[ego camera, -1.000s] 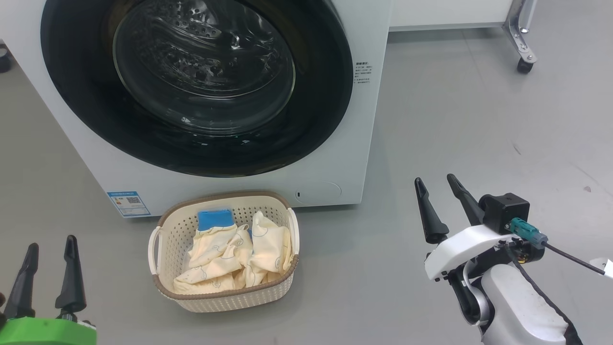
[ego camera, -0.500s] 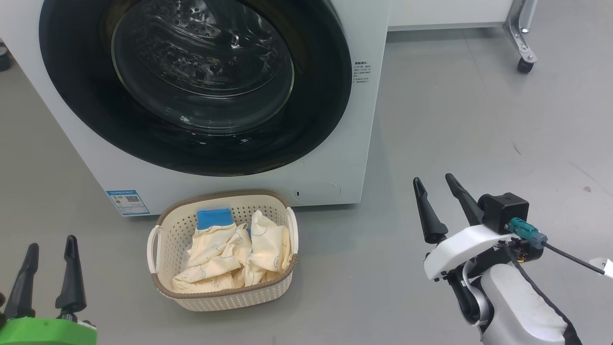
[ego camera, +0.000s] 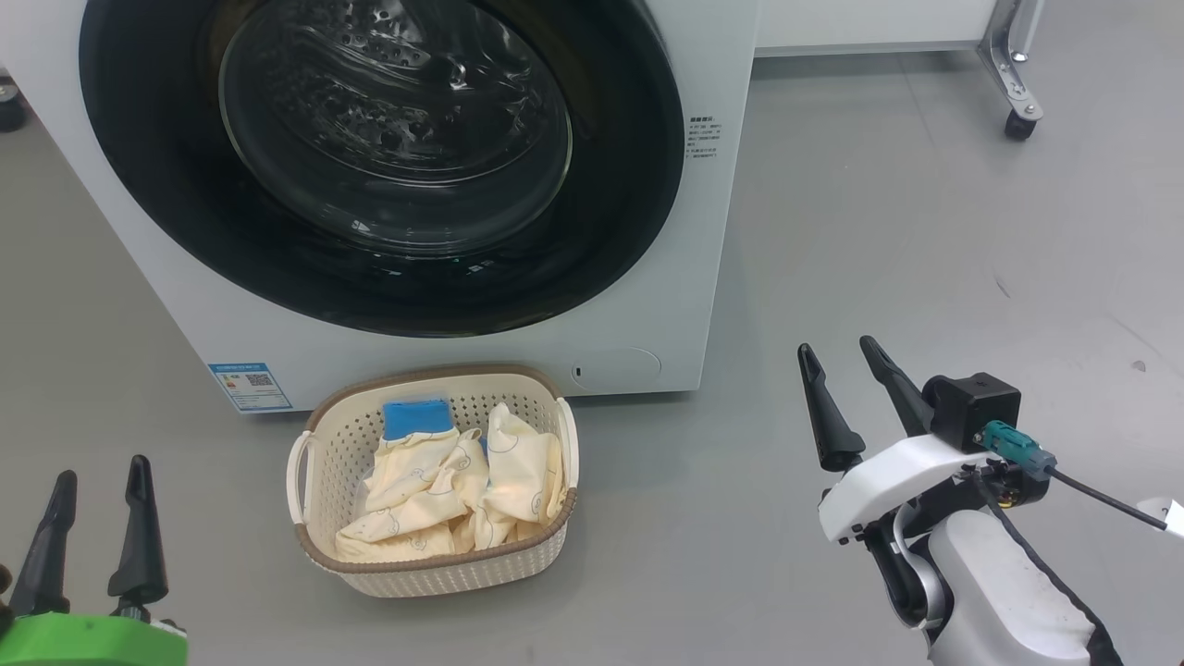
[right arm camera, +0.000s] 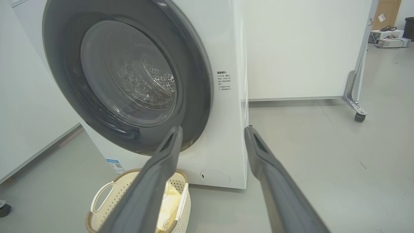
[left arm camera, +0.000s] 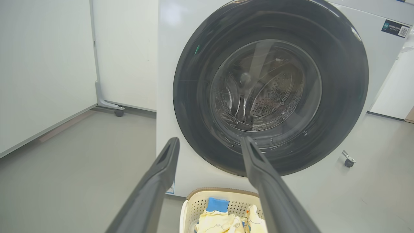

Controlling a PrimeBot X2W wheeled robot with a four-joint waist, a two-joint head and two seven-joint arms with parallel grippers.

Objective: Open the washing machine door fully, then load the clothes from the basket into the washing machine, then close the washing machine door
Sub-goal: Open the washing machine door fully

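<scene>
1. Door (ego camera: 393, 139) is sitting shut on the washer (ego camera: 638, 324).
2. Basket (ego camera: 435, 375) is standing on the floor (ego camera: 879, 231) just before the washer, holding the clothes (ego camera: 453, 490).
3. Left gripper (ego camera: 102, 467) is hovering left of the basket, fingers apart, empty.
4. Right gripper (ego camera: 835, 345) is hovering well right of the basket, fingers apart, empty.

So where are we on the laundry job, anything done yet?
Done: nothing. The washing machine door sits shut on the washing machine, and the clothes lie in the basket. In hand: nothing; the left gripper and right gripper hang open and empty, clear of the door. Left: open the door, load the clothes, close it.
</scene>
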